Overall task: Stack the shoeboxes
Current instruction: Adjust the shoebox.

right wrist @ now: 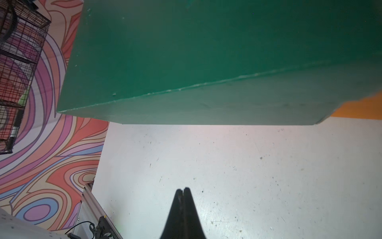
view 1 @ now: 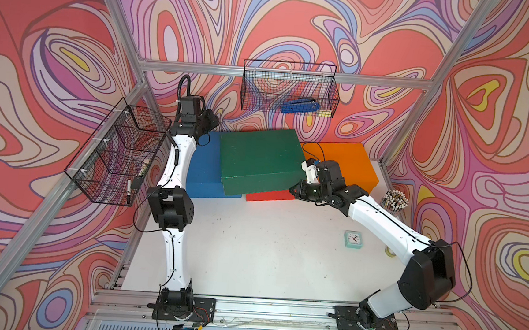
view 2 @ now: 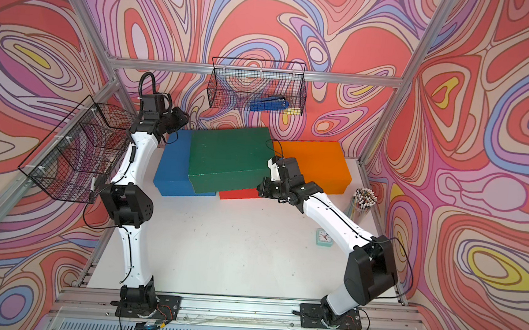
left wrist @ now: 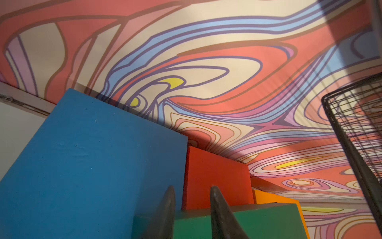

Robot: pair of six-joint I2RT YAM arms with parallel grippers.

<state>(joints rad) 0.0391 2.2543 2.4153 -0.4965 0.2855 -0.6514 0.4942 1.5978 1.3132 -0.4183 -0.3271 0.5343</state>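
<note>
The dark green shoebox (view 1: 260, 159) lies across the blue shoebox (view 1: 203, 174) and the red shoebox (view 1: 269, 196), and its front edge overhangs both. The orange shoebox (view 1: 349, 165) stands on the table at the back right. My left gripper (left wrist: 192, 188) is at the green box's back left end. Its fingers (left wrist: 219, 207) stand a little apart over that end face (left wrist: 258, 223), pinching nothing I can see. My right gripper (right wrist: 183, 189) is shut and empty, beside the green box's front right corner (view 1: 295, 190).
A black wire basket (view 1: 289, 88) on the back wall holds a blue stapler (view 1: 300, 106). Another wire basket (view 1: 117, 152) hangs on the left wall beside my left arm. A cup of pencils (view 1: 394, 202) and a small clock (view 1: 353, 239) stand at the right.
</note>
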